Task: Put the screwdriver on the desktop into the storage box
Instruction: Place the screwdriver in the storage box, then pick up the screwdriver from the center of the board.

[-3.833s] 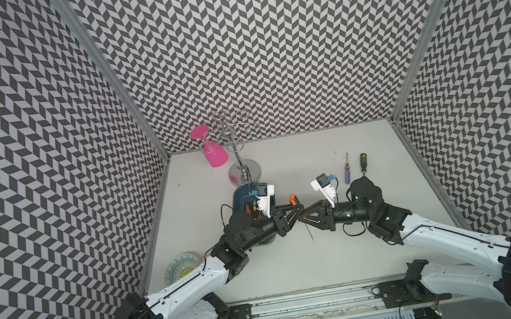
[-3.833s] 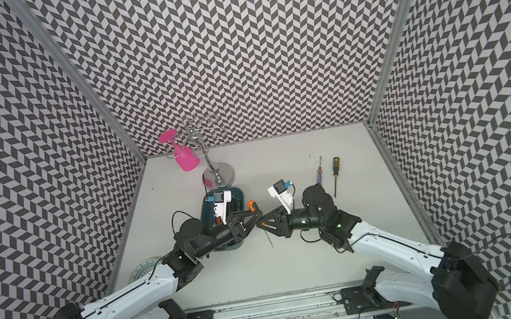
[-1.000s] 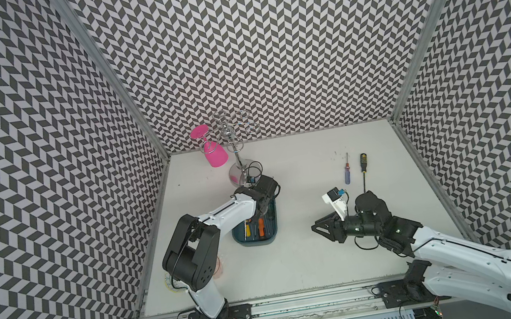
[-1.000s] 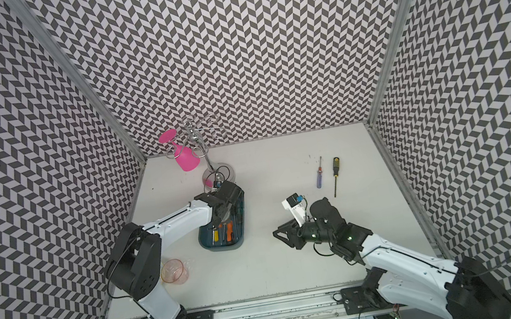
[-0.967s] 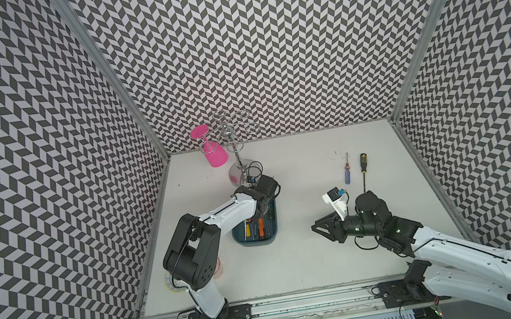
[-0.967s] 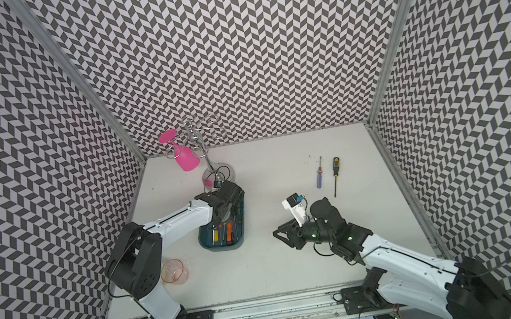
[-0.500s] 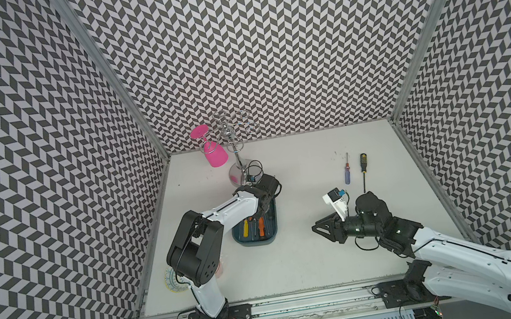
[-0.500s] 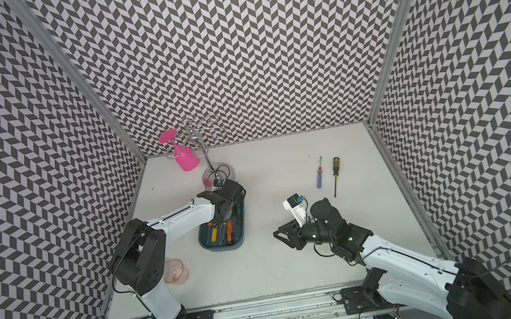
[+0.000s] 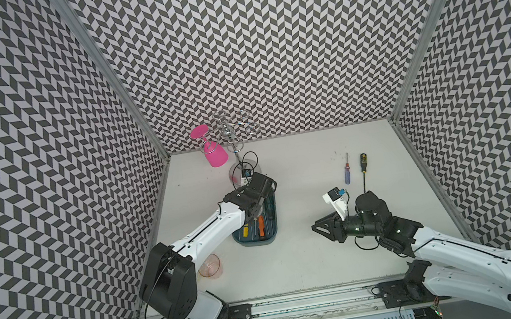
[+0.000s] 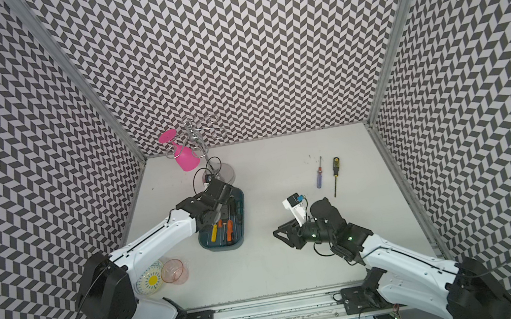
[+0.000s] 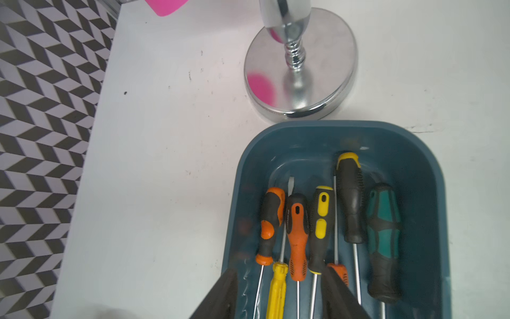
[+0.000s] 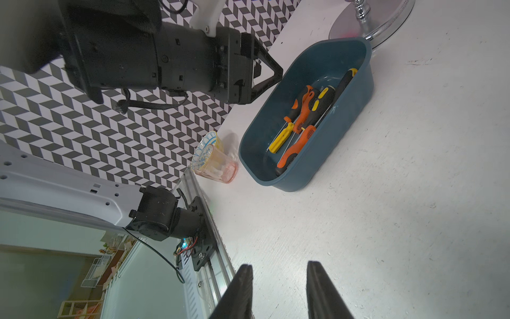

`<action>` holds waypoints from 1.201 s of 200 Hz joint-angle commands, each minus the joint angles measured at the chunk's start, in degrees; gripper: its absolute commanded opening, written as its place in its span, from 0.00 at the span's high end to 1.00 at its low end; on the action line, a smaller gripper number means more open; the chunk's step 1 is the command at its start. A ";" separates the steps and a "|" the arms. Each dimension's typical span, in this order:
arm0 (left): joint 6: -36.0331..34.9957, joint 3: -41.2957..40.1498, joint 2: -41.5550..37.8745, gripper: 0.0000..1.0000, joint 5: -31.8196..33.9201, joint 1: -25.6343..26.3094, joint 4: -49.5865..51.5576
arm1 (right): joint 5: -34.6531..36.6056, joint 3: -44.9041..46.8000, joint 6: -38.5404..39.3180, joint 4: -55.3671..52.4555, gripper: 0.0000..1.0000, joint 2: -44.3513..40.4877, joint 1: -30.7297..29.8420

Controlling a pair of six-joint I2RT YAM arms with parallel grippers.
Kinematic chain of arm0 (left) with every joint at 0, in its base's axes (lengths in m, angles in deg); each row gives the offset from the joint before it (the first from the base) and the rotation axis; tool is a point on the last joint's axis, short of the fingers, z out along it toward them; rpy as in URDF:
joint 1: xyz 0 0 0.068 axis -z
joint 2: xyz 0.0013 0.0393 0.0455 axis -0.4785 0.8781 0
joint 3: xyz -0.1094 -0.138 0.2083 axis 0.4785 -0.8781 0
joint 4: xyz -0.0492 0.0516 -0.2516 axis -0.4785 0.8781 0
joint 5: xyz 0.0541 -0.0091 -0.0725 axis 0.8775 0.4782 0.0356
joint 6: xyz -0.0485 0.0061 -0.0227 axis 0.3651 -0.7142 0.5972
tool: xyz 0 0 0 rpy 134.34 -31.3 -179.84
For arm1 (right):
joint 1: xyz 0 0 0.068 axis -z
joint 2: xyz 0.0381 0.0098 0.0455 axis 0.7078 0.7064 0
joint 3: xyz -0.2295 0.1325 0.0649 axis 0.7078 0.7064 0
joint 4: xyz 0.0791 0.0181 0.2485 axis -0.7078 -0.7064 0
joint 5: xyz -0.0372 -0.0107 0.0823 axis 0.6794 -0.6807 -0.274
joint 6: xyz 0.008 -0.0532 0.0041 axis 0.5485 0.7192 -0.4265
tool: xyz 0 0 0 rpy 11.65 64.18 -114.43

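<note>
Moved: left fingers (image 11: 220, 298) spread wider than a second ago; right arm (image 9: 451, 240) in the same spot.
Top views: shallow dark teal-blue plastic storage box (image 9: 258, 243) (image 10: 223, 247) on the plain white counter (image 9: 298, 264), with the left arm (image 9: 209, 230) reaching over its far half. Slim blue-handled screwdriver (image 9: 347, 176) and black-and-yellow-handled screwdriver (image 9: 363, 164) lying side by side on the counter, well apart from the storage box, beyond the right fingers (image 9: 324, 227).
Left wrist view: left fingers parted and gripping nothing, low over the storage box (image 11: 414, 154). Orange, yellow, black and teal-handled screwdrivers (image 11: 297, 237) lying lengthwise inside. Round chrome stand base (image 11: 300, 63) just beside the end of the storage box.
Right wrist view: right fingers (image 12: 240, 290) parted, bare counter between them, holding nothing. Storage box (image 12: 317, 171) ahead, pink-tinted glass tumbler (image 12: 218, 165) near it.
</note>
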 commanded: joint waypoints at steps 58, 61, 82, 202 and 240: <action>-0.78 -8.72 -15.52 0.45 -18.67 1.73 -11.45 | 5.72 -4.95 -0.46 -1.28 0.60 0.72 0.23; -0.76 -8.92 -15.99 0.45 -19.08 1.86 -11.67 | 6.12 -5.07 -0.48 -1.48 0.59 0.72 0.30; -0.78 -10.35 -18.05 0.45 -21.75 2.75 -12.90 | 8.79 -5.99 -0.57 -2.63 0.55 1.05 0.33; 3.31 -18.40 -25.32 0.43 -29.24 8.81 -23.29 | 16.58 -11.90 -2.26 -8.72 0.50 7.66 8.26; 4.72 -20.30 -25.78 0.43 -29.69 10.95 -26.91 | 16.91 -14.25 -2.89 -10.46 0.51 10.89 12.86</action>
